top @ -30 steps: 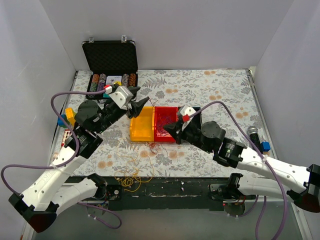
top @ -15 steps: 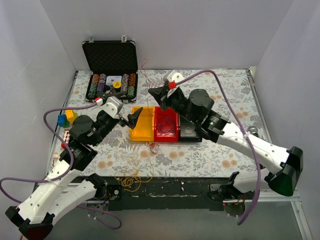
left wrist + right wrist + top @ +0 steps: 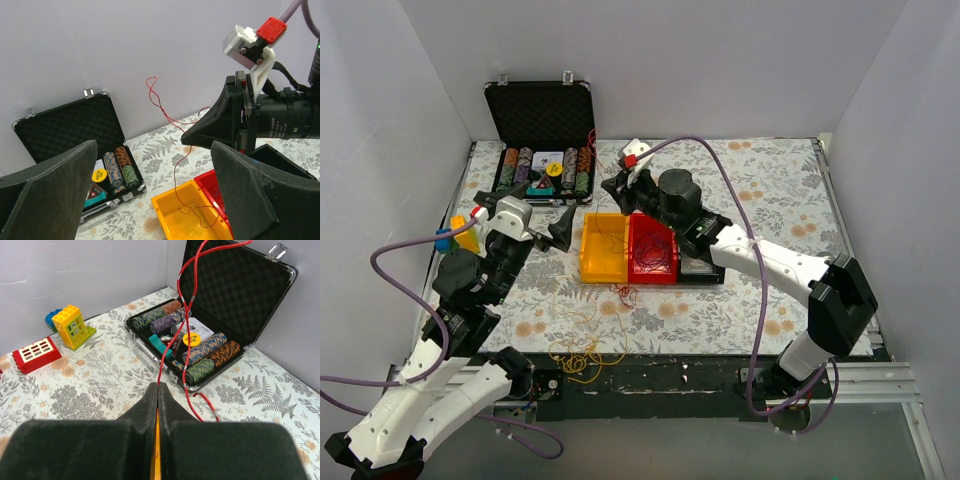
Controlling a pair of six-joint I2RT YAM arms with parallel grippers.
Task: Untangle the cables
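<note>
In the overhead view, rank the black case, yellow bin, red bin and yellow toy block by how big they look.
1. black case
2. yellow bin and red bin, alike
3. yellow toy block

The cable [image 3: 161, 106] was red; the table [image 3: 770, 190] bore grey ferns and orange flowers; a yellow bin [image 3: 604, 248] adjoined a red bin [image 3: 653, 250]; the chip case [image 3: 540, 115] was black.

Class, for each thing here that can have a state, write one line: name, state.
left tool, open, empty.
right tool, shut on red cable.
red cable, pinched, tail trailing into yellow bin.
yellow cables, loosely tangled, not held.
case, lid open.
</note>
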